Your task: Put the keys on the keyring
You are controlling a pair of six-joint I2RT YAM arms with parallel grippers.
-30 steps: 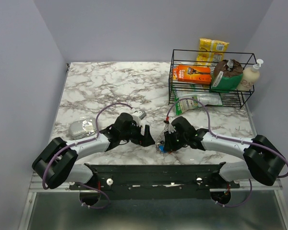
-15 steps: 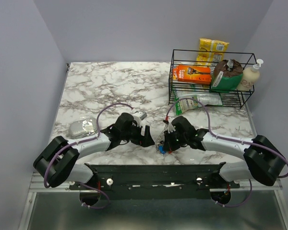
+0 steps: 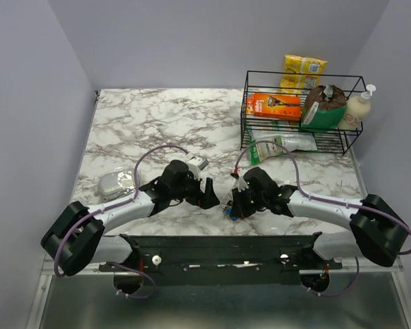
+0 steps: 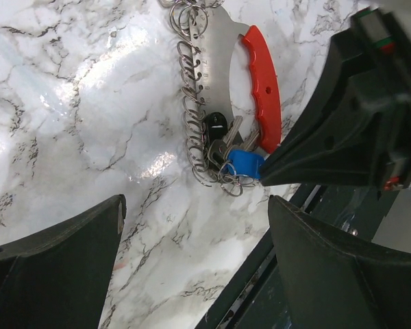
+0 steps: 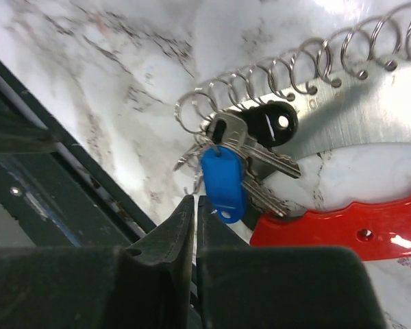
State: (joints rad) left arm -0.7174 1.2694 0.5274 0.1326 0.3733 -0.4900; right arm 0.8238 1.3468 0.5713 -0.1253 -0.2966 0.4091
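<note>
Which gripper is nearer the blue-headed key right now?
Right. The right gripper, fingers shut, has its tips right beside the blue-headed key; the left gripper hangs open, farther back.

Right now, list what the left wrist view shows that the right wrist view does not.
Only left wrist: the left claw spread wide, the right claw seen from outside, and the red keyring, its red curve end to end. Only right wrist: the right claw's fingertips nearly touching, close to the blue-headed key. Both: the keys bunched on wire rings beside the red keyring, on the marble table.
</note>
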